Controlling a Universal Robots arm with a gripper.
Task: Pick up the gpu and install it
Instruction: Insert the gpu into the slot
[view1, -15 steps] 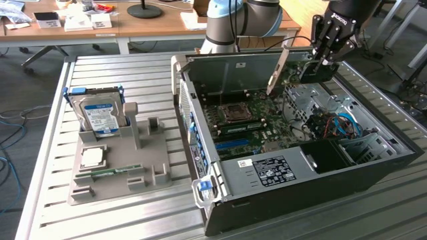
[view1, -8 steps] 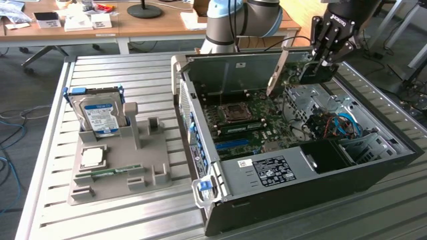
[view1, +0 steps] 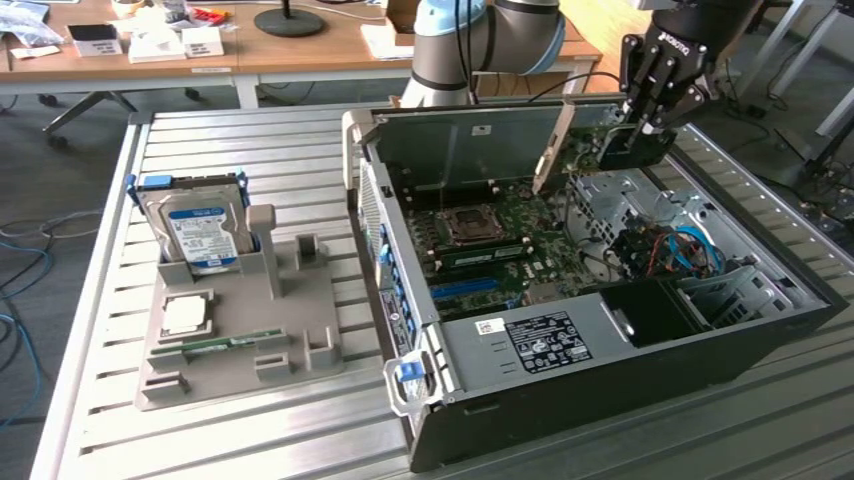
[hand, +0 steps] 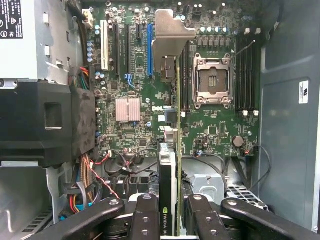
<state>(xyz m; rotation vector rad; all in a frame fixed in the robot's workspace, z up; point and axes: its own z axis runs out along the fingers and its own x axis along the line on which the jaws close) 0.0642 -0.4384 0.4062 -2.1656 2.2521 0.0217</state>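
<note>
My gripper (view1: 650, 118) hangs over the far end of the open computer case (view1: 747, 340) and is shut on the gpu (view1: 627, 148). The card is held above the motherboard (view1: 534, 235), with its silver bracket (view1: 550, 155) towards the exterior view's left. In the wrist view the gpu (hand: 167, 170) appears edge-on between the two black fingers (hand: 146, 217) of the gripper (hand: 172, 220). The bracket (hand: 172, 35) sits at the card's far end, beside the blue slot (hand: 149, 50) on the motherboard (hand: 135, 130).
A grey holder (view1: 240, 340) on the slatted table (view1: 267, 150) carries a hard drive (view1: 200, 232), a processor chip (view1: 183, 315) and a memory stick (view1: 214, 346). Inside the case are the processor socket (hand: 213, 80), a black shroud (hand: 45, 122), loose cables (hand: 100, 175) and the power supply (view1: 534, 342).
</note>
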